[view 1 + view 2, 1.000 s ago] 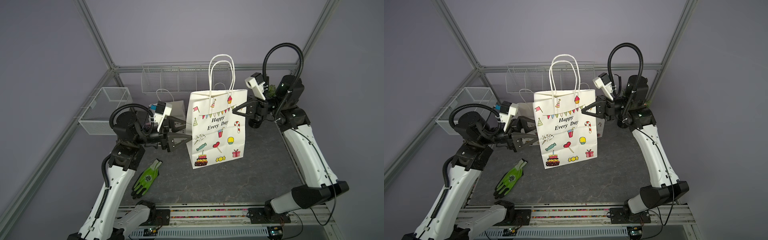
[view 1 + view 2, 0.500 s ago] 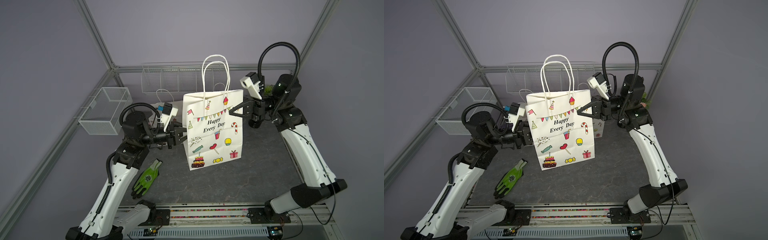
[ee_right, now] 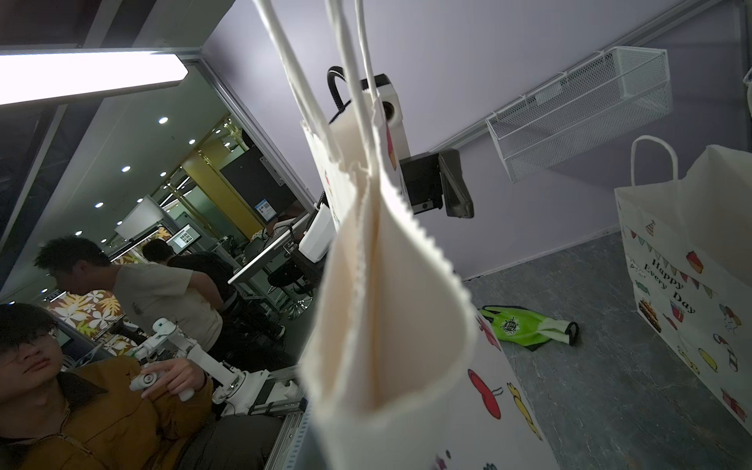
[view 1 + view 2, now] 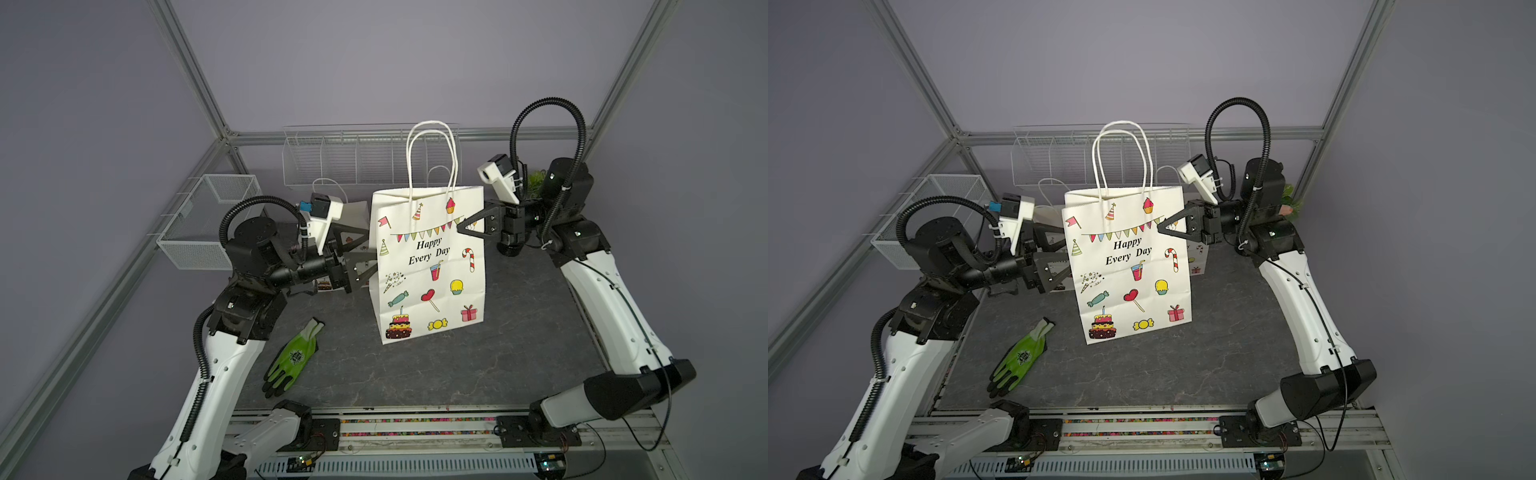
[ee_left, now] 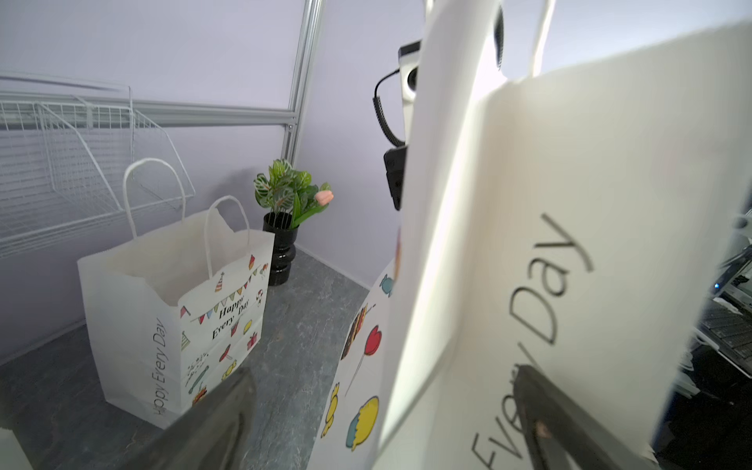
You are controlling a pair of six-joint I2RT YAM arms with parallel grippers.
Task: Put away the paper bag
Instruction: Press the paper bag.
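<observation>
White paper bag (image 4: 428,266) is standing tall over the table (image 4: 519,353), between your two grippers. Your right gripper (image 4: 462,227) is pinching its upper side edge. Your left gripper (image 4: 371,249) is sitting wide open around the other edge.

A robotics lab cell is suggested: a grey tabletop (image 4: 498,365) is boxed in by aluminium framing (image 4: 198,87) and lilac walls (image 4: 374,62), with a mesh basket (image 4: 208,224) hung at 10 o'clock and a wire rack (image 4: 353,158) at 12 o'clock. Beyond it, desks (image 3: 264,252), screens (image 3: 185,238) and people (image 3: 162,293) are seen under ceiling lights (image 3: 89,77).
</observation>
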